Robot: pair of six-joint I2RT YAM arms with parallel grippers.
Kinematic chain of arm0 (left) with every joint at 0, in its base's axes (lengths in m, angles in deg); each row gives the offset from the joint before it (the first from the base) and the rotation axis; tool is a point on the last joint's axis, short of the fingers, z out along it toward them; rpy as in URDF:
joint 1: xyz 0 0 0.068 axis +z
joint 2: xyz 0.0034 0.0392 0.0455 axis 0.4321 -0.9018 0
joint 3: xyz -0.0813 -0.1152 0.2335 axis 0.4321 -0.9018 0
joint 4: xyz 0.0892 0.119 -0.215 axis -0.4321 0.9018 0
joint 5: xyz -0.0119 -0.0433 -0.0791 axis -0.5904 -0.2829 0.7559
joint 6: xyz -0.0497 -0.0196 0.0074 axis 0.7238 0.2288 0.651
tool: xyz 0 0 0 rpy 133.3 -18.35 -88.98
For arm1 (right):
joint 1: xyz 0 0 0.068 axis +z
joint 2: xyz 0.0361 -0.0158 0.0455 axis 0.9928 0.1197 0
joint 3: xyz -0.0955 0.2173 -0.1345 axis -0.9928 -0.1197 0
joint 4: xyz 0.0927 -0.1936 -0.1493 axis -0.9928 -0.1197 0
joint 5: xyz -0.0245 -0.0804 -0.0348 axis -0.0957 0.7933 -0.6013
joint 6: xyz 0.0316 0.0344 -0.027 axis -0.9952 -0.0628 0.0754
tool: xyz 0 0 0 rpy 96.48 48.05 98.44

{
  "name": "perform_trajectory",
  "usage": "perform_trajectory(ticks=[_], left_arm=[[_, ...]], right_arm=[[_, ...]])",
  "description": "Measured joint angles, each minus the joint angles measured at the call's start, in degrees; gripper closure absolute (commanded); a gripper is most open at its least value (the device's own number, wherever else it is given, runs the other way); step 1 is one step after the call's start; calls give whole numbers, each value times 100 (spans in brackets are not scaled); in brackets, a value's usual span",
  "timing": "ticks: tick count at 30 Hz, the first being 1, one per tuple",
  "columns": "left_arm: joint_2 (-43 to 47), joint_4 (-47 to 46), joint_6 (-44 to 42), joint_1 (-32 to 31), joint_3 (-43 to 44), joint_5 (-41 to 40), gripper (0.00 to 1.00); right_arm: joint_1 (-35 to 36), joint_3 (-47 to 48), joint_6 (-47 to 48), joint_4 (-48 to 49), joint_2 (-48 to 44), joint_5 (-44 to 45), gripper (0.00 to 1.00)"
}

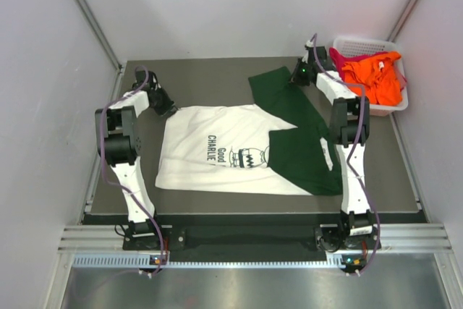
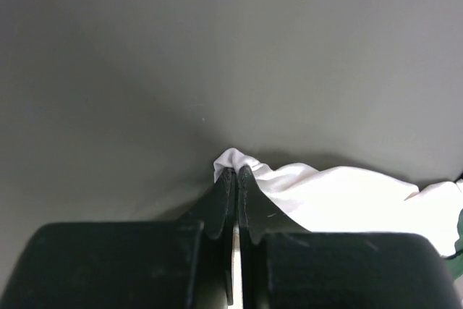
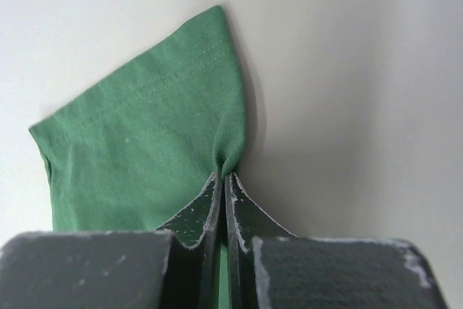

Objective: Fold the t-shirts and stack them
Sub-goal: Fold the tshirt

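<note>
White t-shirt [image 2: 340,193] corner in left tool [image 2: 236,171]

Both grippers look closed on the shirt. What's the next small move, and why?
Probably raise both arms slightly together. The left gripper is shut on a white corner of the t-shirt, the right gripper on its green sleeve, and the rest lies spread out, so a small lift would test both grips before folding.

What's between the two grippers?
Top view: the white t-shirt with green sleeves spans it, left gripper pinching a white corner, right gripper a green sleeve.
</note>
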Motion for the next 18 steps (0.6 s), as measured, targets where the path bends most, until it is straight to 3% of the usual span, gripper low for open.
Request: perform_trajectory(ticks=[18], left_arm=[[330, -363, -24, 7, -549, 24, 100]], right_arm=[[-116, -1405, 9, 81, -1635, -153, 100]])
